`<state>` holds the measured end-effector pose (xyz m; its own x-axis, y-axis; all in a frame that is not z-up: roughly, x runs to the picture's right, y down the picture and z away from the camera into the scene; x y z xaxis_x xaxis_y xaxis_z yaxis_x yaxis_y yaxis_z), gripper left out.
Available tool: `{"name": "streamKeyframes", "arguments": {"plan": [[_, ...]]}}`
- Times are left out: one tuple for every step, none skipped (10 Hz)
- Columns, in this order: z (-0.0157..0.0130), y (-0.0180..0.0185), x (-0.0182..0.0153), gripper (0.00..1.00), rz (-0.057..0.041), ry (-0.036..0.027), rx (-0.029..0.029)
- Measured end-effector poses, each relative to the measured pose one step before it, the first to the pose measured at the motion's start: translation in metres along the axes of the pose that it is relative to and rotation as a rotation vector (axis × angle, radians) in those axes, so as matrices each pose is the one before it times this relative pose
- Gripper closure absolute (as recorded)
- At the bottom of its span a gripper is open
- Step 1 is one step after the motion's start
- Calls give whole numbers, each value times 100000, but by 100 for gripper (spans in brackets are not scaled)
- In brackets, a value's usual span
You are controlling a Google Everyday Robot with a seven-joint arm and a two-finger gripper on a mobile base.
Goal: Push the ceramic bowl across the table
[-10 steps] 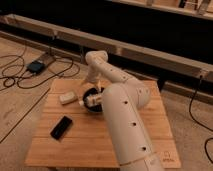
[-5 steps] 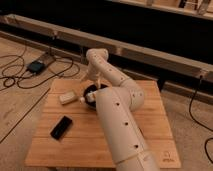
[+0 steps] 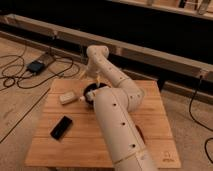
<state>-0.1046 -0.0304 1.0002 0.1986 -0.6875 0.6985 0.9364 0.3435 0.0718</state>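
Gripper (image 3: pixel 90 93), ceramic bowl (image 3: pixel 90 94) arm-hidden.

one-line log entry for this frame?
gripper: at ceramic bowl | bowl: near middle of table | phone slab: untouched

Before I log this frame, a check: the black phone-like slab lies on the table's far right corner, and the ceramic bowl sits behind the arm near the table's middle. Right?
Not quite. The camera view shows the black phone-like slab on the table's near left part, not its far right corner. The ceramic bowl does sit near the middle, largely hidden by the arm. The gripper is at the bowl.
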Motion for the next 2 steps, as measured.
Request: {"name": "streamKeyframes", "arguments": {"plan": [[-89, 6, 35, 20, 14, 112, -13], [44, 36, -14, 20, 15, -67, -64]]}}
